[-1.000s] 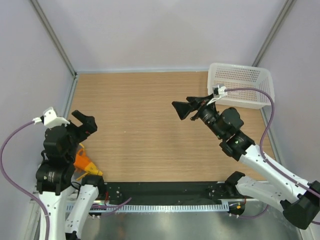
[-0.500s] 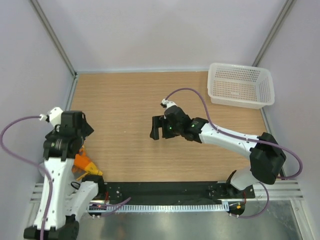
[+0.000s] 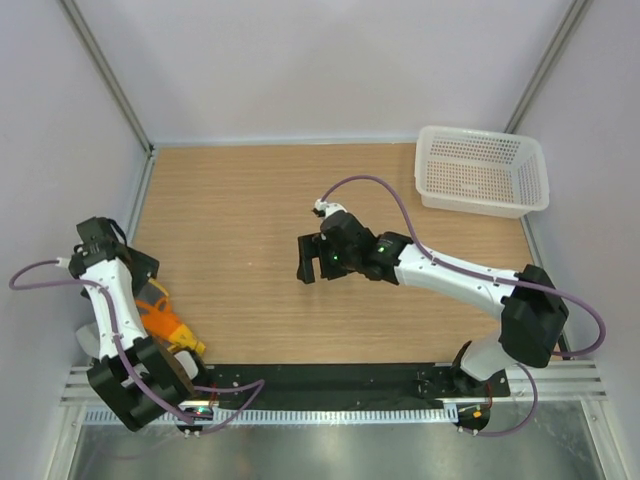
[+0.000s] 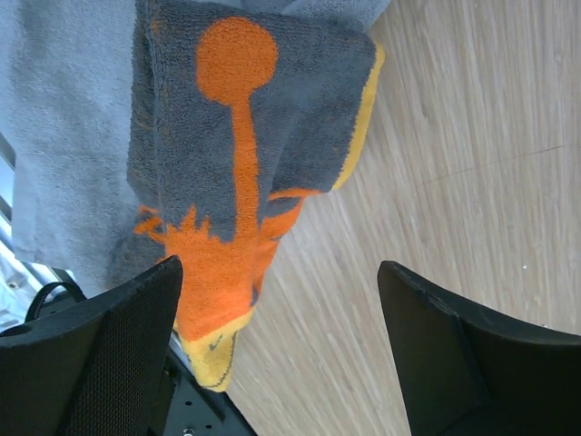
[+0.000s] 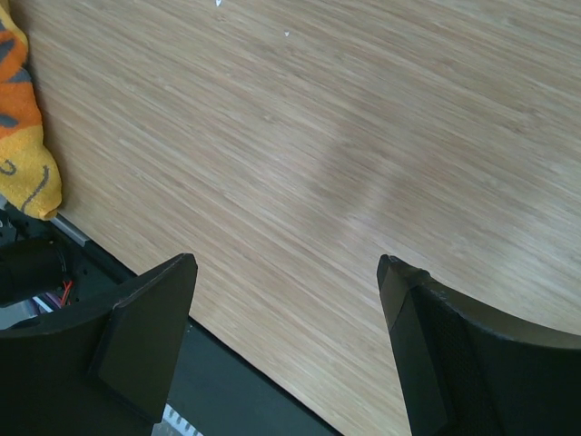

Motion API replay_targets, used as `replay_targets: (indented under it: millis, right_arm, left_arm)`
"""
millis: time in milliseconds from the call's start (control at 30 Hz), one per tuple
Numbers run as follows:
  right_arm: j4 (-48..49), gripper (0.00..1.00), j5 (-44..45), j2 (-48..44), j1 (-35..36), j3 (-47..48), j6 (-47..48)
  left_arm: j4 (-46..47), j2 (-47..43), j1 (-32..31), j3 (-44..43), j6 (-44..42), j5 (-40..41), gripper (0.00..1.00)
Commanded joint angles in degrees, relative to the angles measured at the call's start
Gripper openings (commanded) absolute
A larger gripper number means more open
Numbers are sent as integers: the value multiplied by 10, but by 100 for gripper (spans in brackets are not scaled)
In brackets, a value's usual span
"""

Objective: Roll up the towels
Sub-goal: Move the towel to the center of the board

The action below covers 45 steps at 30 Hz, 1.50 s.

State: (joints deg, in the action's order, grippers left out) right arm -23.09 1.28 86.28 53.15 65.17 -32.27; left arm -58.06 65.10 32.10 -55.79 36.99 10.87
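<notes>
Two towels lie bunched at the near left corner of the table. The small one is orange with grey patches and a yellow edge; it also shows in the top view as an orange towel and at the left edge of the right wrist view as an orange towel. The light-grey towel lies under and beside it, mostly hidden by the left arm in the top view. My left gripper hangs open above the orange towel's far end, holding nothing. My right gripper is open over bare wood at mid-table.
A white perforated basket stands at the far right corner. A black rail runs along the table's near edge, close to the towels. Grey walls close in the left, back and right sides.
The right arm swung from beside the basket down to mid-table. The left arm dropped and turned, so its gripper now looks down on the towels.
</notes>
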Motion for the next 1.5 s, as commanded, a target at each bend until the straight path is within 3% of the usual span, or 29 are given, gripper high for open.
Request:
replay_targets:
  millis: [0,433,667,733,767,833,867,967,1100,1200,1300,1467]
  right_arm:
    - [-10,88,0,6,4,22,-3]
    - [-39,88,2,42,5,37,20]
    - [-49,88,0,64,5,44,41]
    - [-56,88,8,73,5,51,46]
    - [-59,88,13,77,5,56,49]
    - [-70,88,23,90,5,71,54]
    - [-74,88,29,94,4,78,59]
    - [-96,87,63,104,4,102,65]
    - [-134,87,145,96,-19,118,55]
    - [-143,87,155,75,-51,117,49]
    - [-157,87,156,46,-86,117,46]
    - [-172,88,179,-8,-114,98,52]
  left_arm:
    - [33,-4,28,3,-13,-47,89]
    - [62,20,160,30,13,-99,85]
    - [109,67,169,43,24,-105,75]
    - [119,78,169,48,26,-124,58]
    - [124,80,169,47,26,-133,42]
    - [130,80,167,43,27,-141,21]
    - [132,79,158,38,31,-141,0]
    - [125,62,127,13,37,-135,0]
    - [100,19,-14,-48,72,-83,0]
    - [102,10,-115,-97,111,-105,0]
    - [116,44,-195,-162,113,-154,0]
    - [66,121,-308,-259,90,-157,0]
